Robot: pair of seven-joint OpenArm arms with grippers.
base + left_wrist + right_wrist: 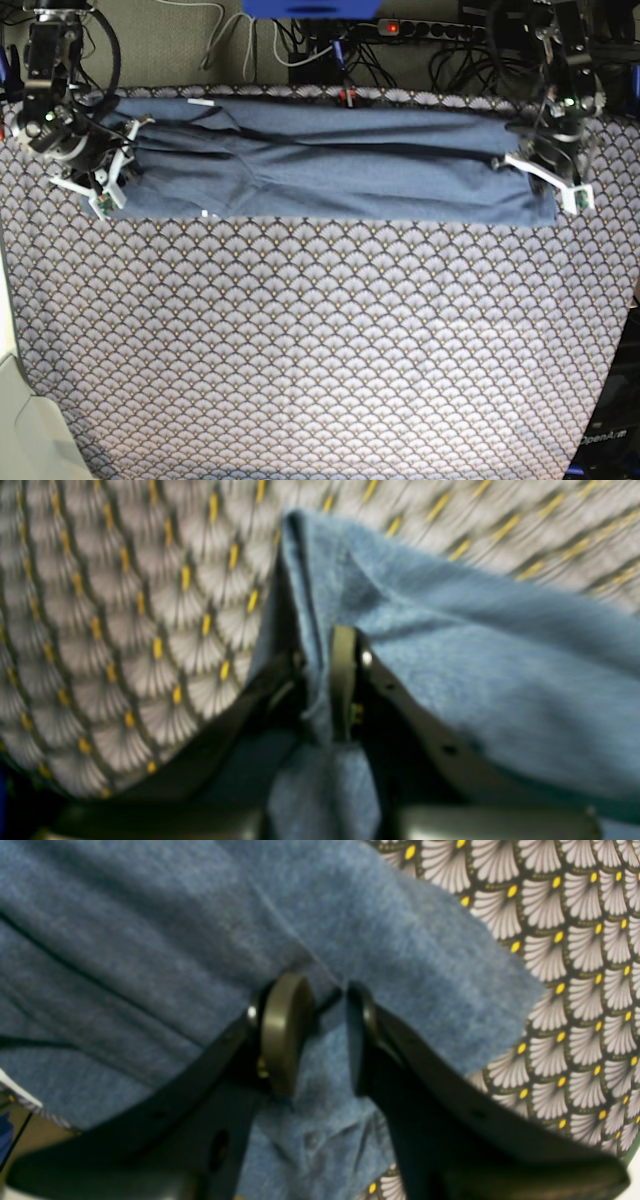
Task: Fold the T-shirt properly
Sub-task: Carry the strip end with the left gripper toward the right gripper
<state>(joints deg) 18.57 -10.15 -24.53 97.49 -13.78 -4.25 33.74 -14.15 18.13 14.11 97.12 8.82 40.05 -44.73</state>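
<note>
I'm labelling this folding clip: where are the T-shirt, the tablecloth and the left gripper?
T-shirt (pixel 330 170): base view, middle of the folded blue band.
Tablecloth (pixel 320 340): base view, bare scallop pattern nearer the camera than the shirt.
Left gripper (pixel 320 680): left wrist view, between fingers pinching the cloth.

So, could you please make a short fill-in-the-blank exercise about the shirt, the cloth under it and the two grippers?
1. The T-shirt is ____ in colour.
2. The T-shirt lies as a long band along the ____ edge of the tablecloth in the base view.
3. The left gripper is shut on the ____.
4. The dots on the tablecloth pattern are ____.

Missing words: blue; far; T-shirt; yellow
</note>
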